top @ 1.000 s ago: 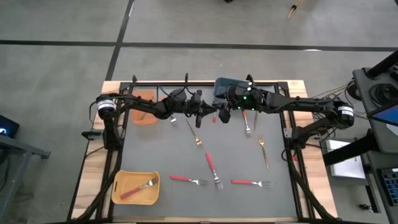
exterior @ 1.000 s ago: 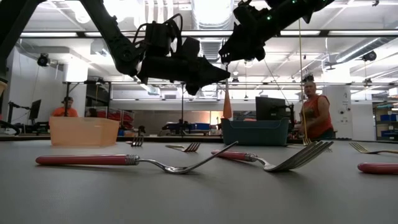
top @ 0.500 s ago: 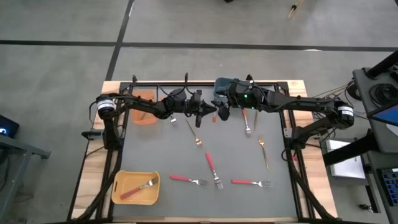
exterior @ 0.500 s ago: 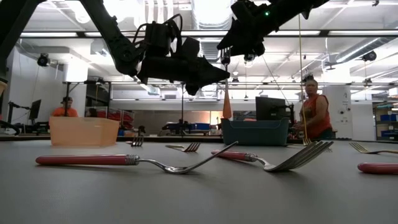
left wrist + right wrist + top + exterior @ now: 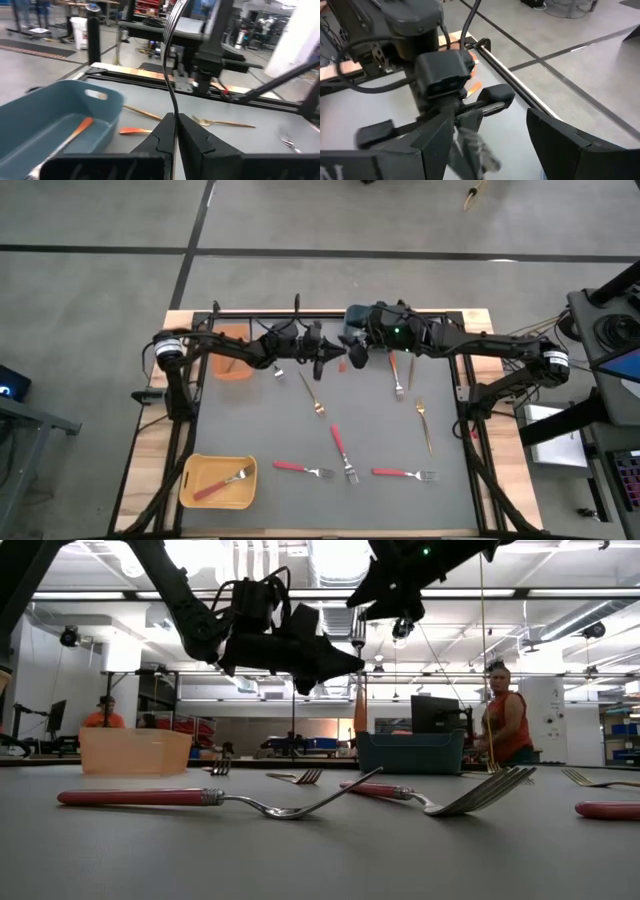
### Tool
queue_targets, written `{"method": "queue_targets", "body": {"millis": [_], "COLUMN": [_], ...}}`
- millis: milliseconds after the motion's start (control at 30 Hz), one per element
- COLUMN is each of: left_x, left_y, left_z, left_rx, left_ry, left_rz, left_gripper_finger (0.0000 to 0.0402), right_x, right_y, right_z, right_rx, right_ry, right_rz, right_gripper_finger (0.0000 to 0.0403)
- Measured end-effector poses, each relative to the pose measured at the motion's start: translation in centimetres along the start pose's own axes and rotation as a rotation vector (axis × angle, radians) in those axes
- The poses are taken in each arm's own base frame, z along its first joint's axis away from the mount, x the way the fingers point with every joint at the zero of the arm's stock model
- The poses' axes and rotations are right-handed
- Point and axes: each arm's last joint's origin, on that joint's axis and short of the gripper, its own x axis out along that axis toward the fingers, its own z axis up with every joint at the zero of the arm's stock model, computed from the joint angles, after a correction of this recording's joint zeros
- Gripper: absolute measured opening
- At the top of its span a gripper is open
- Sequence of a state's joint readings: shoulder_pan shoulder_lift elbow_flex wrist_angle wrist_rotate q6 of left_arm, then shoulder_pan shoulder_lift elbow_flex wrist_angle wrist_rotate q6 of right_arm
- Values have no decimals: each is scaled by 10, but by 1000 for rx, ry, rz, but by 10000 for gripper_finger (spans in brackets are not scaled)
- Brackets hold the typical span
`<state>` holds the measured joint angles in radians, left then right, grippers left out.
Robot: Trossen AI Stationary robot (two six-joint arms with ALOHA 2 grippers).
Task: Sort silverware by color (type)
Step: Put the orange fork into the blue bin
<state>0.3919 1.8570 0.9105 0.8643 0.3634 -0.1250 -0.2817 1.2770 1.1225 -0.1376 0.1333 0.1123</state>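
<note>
Sorted: we are counting one red-handled fork in the yellow bin [image 5: 200,490]. Unsorted: about seven forks [image 5: 342,448] lying on the table. Left gripper [image 5: 333,360] is clamping an orange-handled fork [image 5: 170,60]; right gripper [image 5: 352,358] is standing apart.

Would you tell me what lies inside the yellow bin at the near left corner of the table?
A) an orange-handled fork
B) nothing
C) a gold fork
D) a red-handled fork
D: the high view shows a single red-handled fork lying inside the yellow bin, its tines toward the middle of the table.
</note>
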Motion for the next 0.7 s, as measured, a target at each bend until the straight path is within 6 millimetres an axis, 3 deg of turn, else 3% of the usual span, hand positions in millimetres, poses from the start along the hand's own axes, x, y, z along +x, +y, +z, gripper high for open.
{"method": "queue_targets", "body": {"millis": [233,400,700], "left_x": [-21,-43,-72], "left_y": [9,7,-6], "left_z": [7,15,30], "left_rx": [-1,43,76], "left_ry": [-23,-49,-115], "left_rz": [75,173,260], "left_gripper_finger": [0,0,0], "right_x": [-7,-8,2], "right_y": [1,1,2], "right_z": [18,20,-9], "right_rx": [3,20,42], "right_ry": [-21,-27,17], "right_rz": [2,3,3], "right_gripper_finger": [235,233,224]}}
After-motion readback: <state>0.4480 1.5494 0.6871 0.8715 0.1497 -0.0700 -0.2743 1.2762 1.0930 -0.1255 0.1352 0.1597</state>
